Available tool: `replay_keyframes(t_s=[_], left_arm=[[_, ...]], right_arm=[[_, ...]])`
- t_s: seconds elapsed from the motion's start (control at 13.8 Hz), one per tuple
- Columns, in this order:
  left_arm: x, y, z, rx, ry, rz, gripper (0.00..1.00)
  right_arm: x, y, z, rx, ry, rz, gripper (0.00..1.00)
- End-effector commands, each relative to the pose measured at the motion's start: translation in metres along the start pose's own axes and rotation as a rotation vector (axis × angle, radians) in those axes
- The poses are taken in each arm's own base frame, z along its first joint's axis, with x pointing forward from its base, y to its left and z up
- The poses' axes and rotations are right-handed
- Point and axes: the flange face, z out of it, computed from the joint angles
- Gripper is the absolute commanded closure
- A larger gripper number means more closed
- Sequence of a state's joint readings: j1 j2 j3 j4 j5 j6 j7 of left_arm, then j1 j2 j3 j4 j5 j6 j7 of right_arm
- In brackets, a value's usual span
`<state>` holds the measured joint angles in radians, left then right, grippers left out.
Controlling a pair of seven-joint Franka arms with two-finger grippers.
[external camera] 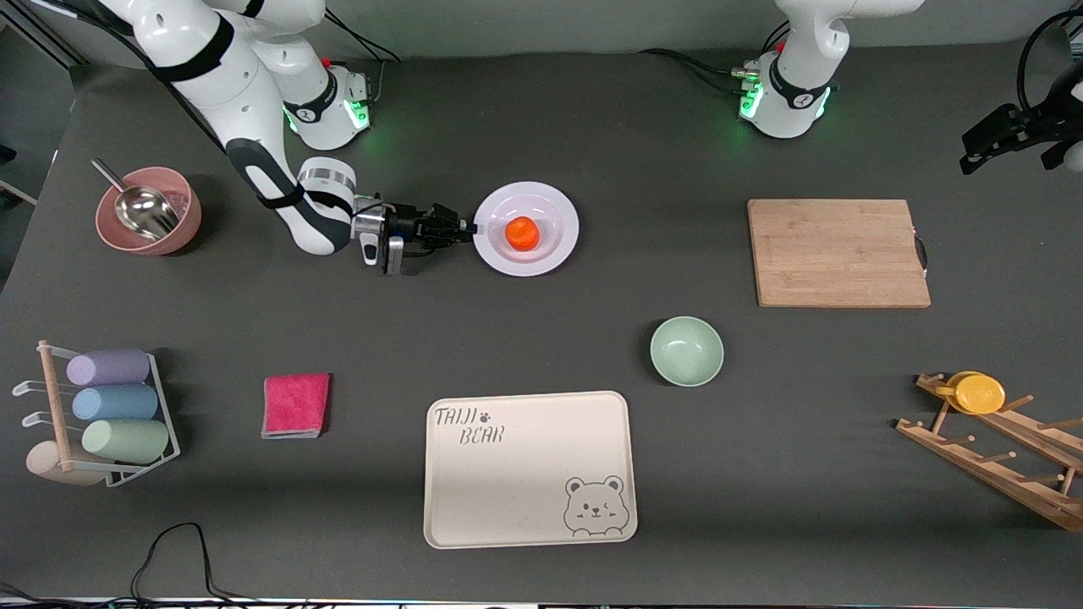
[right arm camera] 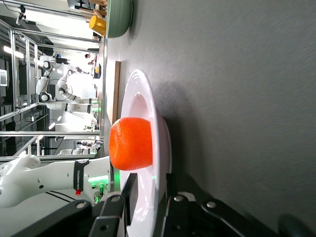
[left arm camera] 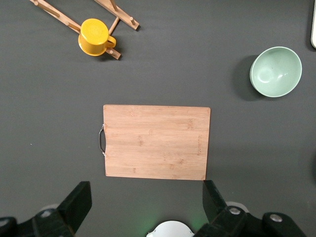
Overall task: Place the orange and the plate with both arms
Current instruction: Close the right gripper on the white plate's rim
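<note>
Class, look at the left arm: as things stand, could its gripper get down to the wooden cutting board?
Probably yes. The left gripper hangs open above the cutting board, whose top is bare, with nothing between them. The right gripper is away, part open around the plate rim.

Even, bright overhead light on the dark table [external camera: 541, 338]; soft short shadows beside objects; glare on the plate [external camera: 526, 228] rim; green base lamps glow; bright, blown-out ceiling lights in the right wrist view's background.

The wooden rack [external camera: 998, 444] runs off the front view's edge (the tray [left arm camera: 314, 24] is barely a sliver in the left wrist view).
</note>
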<state>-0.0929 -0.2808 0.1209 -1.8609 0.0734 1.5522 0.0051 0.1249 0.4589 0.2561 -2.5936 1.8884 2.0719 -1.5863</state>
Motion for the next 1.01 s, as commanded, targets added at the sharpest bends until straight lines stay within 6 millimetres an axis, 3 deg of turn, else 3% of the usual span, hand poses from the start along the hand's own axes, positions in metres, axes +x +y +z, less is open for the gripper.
replay_keyframes(t_s=[0.0, 0.22, 0.36, 0.58, 0.94], left_arm=[[0.001, 0.002, 0.004, 0.000, 0.001, 0.024, 0.00], [-0.001, 0.007, 0.000, -0.001, 0.001, 0.040, 0.00], [-0.002, 0.007, 0.002, 0.001, -0.011, 0.043, 0.00], [-0.004, 0.007, 0.003, 0.002, -0.027, 0.045, 0.00], [-0.008, 0.009, 0.002, 0.001, -0.034, 0.046, 0.00]], right_arm=[[-0.002, 0.002, 0.007, 0.008, 0.016, -0.013, 0.70], [-0.009, 0.001, 0.018, 0.015, 0.031, -0.022, 0.72], [-0.010, 0.001, 0.019, 0.016, 0.036, -0.024, 0.88], [-0.009, 0.001, 0.019, 0.016, 0.036, -0.025, 0.98], [-0.005, 0.000, 0.016, 0.021, 0.050, 0.014, 1.00]])
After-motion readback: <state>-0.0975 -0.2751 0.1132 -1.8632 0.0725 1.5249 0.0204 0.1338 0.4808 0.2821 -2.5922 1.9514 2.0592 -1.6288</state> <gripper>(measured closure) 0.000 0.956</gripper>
